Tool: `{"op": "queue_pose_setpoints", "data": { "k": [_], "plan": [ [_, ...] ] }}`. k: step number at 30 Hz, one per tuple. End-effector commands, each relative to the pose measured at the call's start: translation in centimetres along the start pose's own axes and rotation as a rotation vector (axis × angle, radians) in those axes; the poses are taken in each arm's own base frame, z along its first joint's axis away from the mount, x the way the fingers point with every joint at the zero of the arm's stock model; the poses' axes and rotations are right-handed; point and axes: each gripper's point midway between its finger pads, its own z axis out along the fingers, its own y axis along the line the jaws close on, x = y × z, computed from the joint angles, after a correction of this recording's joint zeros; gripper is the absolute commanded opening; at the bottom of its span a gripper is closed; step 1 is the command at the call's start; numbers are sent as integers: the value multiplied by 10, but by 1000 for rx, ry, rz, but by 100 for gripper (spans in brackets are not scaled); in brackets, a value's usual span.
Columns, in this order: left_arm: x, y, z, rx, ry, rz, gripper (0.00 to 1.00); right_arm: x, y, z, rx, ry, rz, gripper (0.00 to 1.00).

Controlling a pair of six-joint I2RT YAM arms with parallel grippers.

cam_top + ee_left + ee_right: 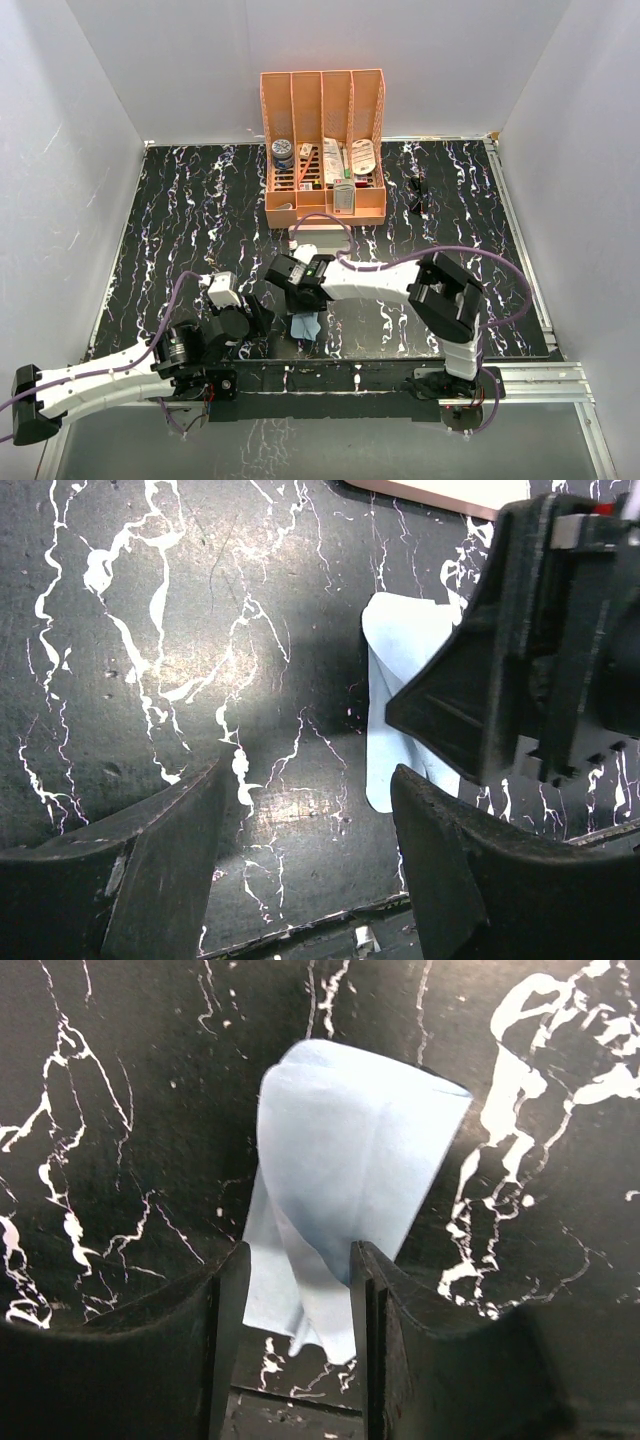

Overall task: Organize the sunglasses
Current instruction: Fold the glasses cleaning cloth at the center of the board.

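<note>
The right tool (298,1255) hangs over the light blue cloth (350,1150), which stands crumpled in the gap between its two fingers; the jaws are parted, and I cannot confirm that either pad presses the fabric. From the top view I read the right tool (298,298) reaching across to the left of centre, near the front edge of the black marbled bench (180,220), with the cloth (307,328) directly below it. The left tool (250,315) sits just beside it on the left, released, its jaws wide apart and nothing between them; its wrist view shows bare bench in the gap of the left tool (310,870) and the cloth (400,650) off to the right, partly hidden by the right arm. The sunglasses (418,193) lie on the bench at the back right, just right of the orange organizer (323,208) and well apart from both tools. A pale pink case (303,239) lies in front of the organizer.
</note>
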Motion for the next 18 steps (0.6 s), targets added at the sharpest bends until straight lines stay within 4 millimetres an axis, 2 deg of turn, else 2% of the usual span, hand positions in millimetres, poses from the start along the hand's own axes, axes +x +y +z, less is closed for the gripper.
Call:
{"op": "queue_pose_setpoints", "data": {
  "k": [1,7,13,18],
  "plan": [
    [-7,-1,-1,-10,-19,4,64,-16,-3,-30,-34,-89,46,43],
    [-9,-2,-2,-17,-20,11,64,-12,-23,-48,-40,-123,72,41],
    [-9,-5,-1,-24,-6,18,64,6,-41,-45,-68,-118,70,31],
    [-10,-10,-1,-29,2,30,64,15,-44,-40,-122,-121,55,25]
  ]
}}
